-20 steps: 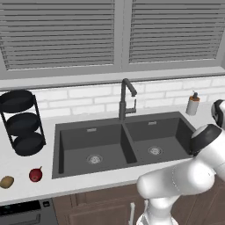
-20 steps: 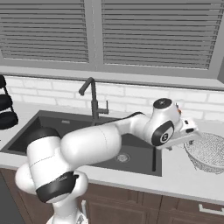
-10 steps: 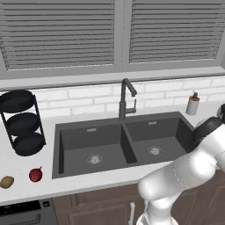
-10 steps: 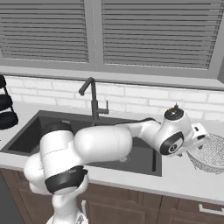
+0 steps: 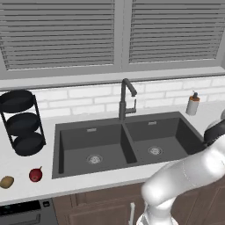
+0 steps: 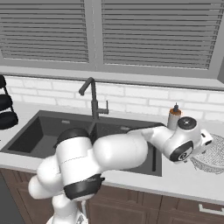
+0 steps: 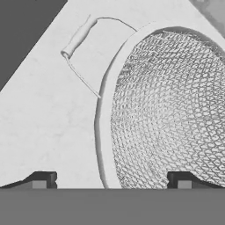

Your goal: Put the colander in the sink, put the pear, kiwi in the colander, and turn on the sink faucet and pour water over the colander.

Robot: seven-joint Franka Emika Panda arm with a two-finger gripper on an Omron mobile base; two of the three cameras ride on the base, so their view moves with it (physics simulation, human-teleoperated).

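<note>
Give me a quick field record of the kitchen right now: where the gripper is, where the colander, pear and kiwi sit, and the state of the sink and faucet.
gripper: open, fingertips above the colander's near rim
colander: on the counter right of the sink, upright
pear: on the counter left of the sink
kiwi: beside the pear, further left, apart from it
sink: both basins hold nothing
sink faucet: no water running
soap dispenser: behind the sink's right corner

White arm stretched far right, hand (image 7: 112,181) pointed down, fingers (image 7: 41,179) spread wide apart.
</note>
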